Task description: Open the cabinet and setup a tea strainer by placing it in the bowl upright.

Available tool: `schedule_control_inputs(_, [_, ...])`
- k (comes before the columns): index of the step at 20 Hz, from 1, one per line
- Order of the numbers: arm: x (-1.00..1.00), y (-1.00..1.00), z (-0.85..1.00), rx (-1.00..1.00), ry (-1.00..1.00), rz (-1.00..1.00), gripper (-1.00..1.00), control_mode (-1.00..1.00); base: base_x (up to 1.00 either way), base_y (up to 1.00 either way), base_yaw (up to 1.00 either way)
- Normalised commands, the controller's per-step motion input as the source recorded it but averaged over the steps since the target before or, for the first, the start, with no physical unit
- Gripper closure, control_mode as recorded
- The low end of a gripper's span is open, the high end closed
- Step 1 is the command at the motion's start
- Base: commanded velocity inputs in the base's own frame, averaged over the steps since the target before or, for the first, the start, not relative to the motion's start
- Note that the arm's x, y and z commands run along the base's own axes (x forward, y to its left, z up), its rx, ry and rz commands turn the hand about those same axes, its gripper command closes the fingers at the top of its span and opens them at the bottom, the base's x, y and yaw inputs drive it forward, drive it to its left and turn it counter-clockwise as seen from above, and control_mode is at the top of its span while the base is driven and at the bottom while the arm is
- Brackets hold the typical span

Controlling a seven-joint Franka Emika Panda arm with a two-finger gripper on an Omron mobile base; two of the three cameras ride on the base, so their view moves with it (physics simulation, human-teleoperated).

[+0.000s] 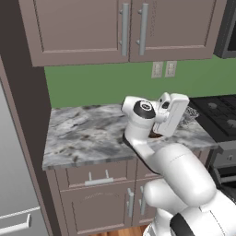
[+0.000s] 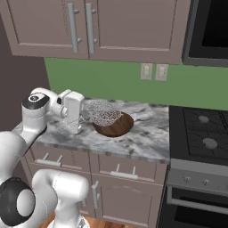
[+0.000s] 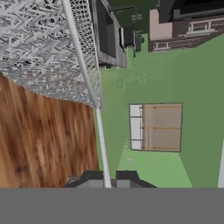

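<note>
Strainer (image 2: 103, 113) over bowl (image 2: 116, 126), my gripper (image 3: 109, 178) pinched on its thin handle at bowl's left rim. Risk: I release now, top-heavy mesh tips, rolls off bowl onto counter (image 2: 147, 138).

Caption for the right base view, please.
End effector holding the tea strainer by its handle, mesh over the wooden bowl on the marble counter.

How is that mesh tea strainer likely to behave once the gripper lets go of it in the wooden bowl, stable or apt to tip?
The tea strainer is open wire mesh, so probably light for its size and easily nudged. Its rounded basket sits over the shallow bowl, so it may rock or tip sideways. The gripper pinches what looks like its thin wire handle, which could swing or slip.
</note>
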Motion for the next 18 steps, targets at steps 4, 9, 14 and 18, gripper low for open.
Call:
schedule_control_inputs(4, [0.13,0.07,-0.05,0.00,0.00,0.00,1.00,-1.00,0.00,0.00,0.00])
schedule_control_inputs(9, [0.26,0.02,-0.22,0.00,0.00,0.00,1.00,-1.00,0.00,0.00,0.00])
schedule_control_inputs(14, [0.35,0.01,-0.25,0.00,0.00,0.00,1.00,-1.00,0.00,0.00,0.00])
schedule_control_inputs(18, [0.28,0.03,-0.29,-0.01,0.00,0.00,1.00,-1.00,0.00,0.00,0.00])
